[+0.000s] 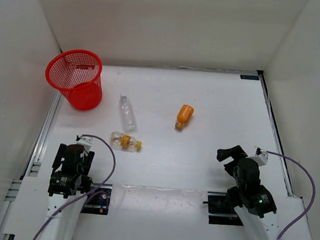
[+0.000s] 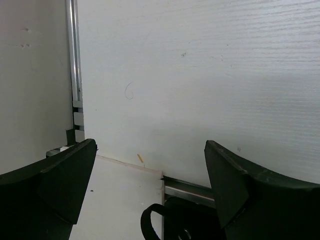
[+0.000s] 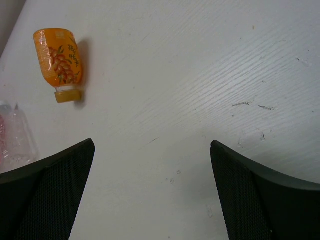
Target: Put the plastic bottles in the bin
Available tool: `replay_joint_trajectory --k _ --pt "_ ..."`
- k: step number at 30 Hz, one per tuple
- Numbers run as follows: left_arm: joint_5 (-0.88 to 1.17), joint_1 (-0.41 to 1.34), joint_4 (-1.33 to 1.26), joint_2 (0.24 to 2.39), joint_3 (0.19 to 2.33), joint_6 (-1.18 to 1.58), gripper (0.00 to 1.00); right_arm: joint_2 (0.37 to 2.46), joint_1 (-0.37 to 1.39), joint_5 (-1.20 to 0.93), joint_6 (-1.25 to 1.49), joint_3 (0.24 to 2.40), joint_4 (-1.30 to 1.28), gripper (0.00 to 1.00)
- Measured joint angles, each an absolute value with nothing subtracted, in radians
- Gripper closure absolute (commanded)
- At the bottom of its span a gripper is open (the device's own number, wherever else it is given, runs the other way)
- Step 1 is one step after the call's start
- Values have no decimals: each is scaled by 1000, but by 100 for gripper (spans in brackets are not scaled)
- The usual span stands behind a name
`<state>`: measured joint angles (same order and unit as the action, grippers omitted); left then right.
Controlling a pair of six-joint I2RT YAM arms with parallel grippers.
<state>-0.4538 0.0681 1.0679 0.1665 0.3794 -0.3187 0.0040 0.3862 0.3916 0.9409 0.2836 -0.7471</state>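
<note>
**Q:** Where does each thing lie?

**A:** Top view. The bin (image 1: 83, 95), red mesh, stands upright in the far left corner of the table (image 1: 216, 102). The slim clear bottle (image 1: 127, 112) lies on its side just right of the bin. The short bottle (image 1: 124, 141), with orange-yellow contents, lies near the slim one on its near side, close to the left arm. The orange bottle (image 1: 184, 115) lies at mid-table, well apart from the bin. No bottle shows inside the bin.

**Q:** And the tools?

**A:** The left gripper (image 2: 150, 160) and the right gripper (image 3: 152, 160) are both spread wide over the table, with nothing between the fingers.

**Q:** What could go wrong from here?

**A:**
- All three bottles are round and lie flat, so a finger landing off-centre would likely roll one away rather than pinch it.
- The clear ones look smooth and light, and a loose pinch may let them slip on the lift.
- The bin looks light and is widest at the top, so an arm brushing its rim could tip or shove it.
- The orange bottle lies nearer the right arm, yet the bin is on the left, so carrying it over may crowd the left arm.
- A release over the rim's edge would drop a bottle outside.

**Q:** The count?

**A:** Three bottles, one bin, two grippers.
</note>
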Motion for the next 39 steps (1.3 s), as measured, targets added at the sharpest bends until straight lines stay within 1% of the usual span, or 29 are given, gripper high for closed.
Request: replay_joint_trajectory --k 4,6,9,11,13,16,19,21,24,26,28,34,39 --pt "-451 68 1069 173 382 -319 0 4 386 394 943 284 -755 1" --pt "-430 68 1086 201 416 -354 0 4 386 394 942 284 -755 1" --pt "-313 67 1114 297 600 -456 0 15 386 394 926 290 -752 1" --pt "-233 67 1095 377 740 -554 0 61 386 390 895 307 -741 1" --pt "-169 68 1066 495 851 -655 0 178 386 375 846 354 -722 1" --pt "-121 69 1059 764 970 -762 0 451 386 350 770 495 -716 1" --pt "-87 111 1093 1075 1140 -803 0 737 386 325 696 717 -739 1" --pt "-61 186 1085 1210 1217 -823 0 902 386 303 644 875 -749 1" --pt "-56 372 1070 1271 1225 -850 0 1095 387 257 580 1051 -736 1" --pt "-62 507 1059 1280 1203 -864 0 1182 387 229 563 1116 -736 1" --pt "-59 591 1039 1288 1156 -872 0 1245 389 195 563 1150 -733 1" --pt "-89 607 978 1361 999 -912 0 1317 392 113 607 1156 -709 1" --pt "-109 607 893 1382 961 -948 0 1318 400 86 634 1139 -667 1"
